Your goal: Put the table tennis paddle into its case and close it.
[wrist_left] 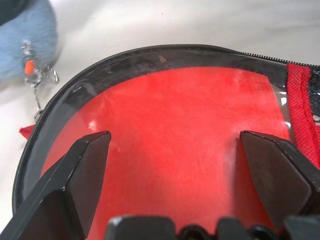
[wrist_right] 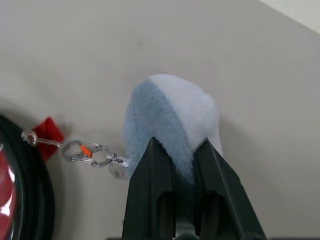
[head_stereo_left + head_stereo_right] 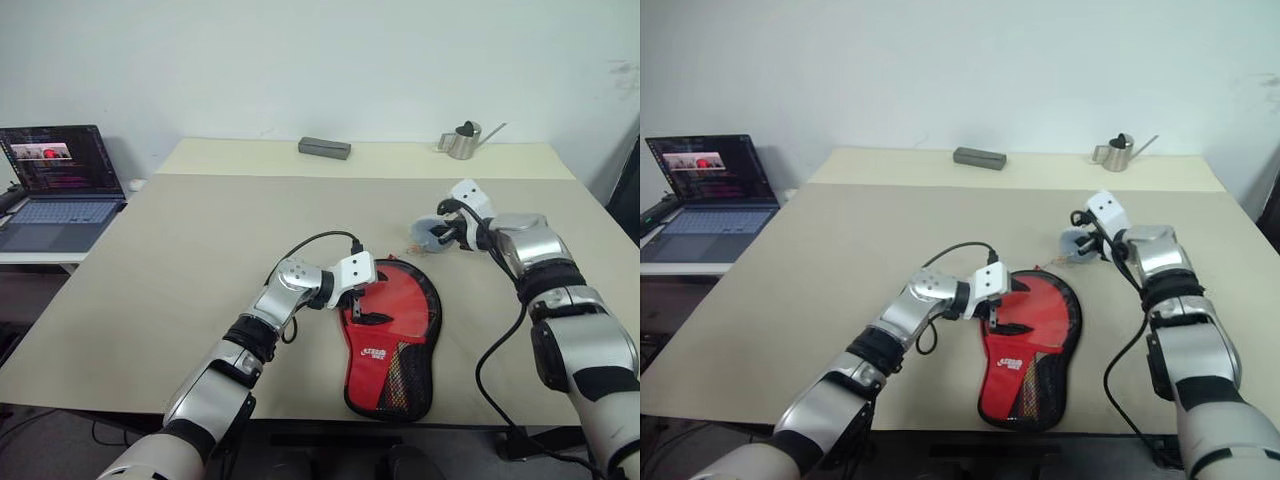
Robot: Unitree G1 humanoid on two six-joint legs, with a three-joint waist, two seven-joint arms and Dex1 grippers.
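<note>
The case (image 3: 425,375) lies flat near the table's front edge, clear side up. The table tennis paddle's red face (image 3: 400,300) shows through the plastic; its handle is hidden under the red mesh pocket (image 3: 400,375). My left gripper (image 3: 360,305) hovers open over the case's round end, its black fingers (image 1: 90,165) spread wide above the red face (image 1: 175,115). To the right of the case, my right gripper (image 3: 440,232) is shut on a blue plush charm (image 2: 170,110). A small metal chain (image 2: 85,150) links the charm to the case's black edge (image 2: 30,190).
A laptop (image 3: 60,185) sits open on a side desk at the left. A grey block (image 3: 324,148) and a small metal watering can (image 3: 462,140) stand at the table's far edge. The beige tabletop (image 3: 200,240) spreads wide to the left of the case.
</note>
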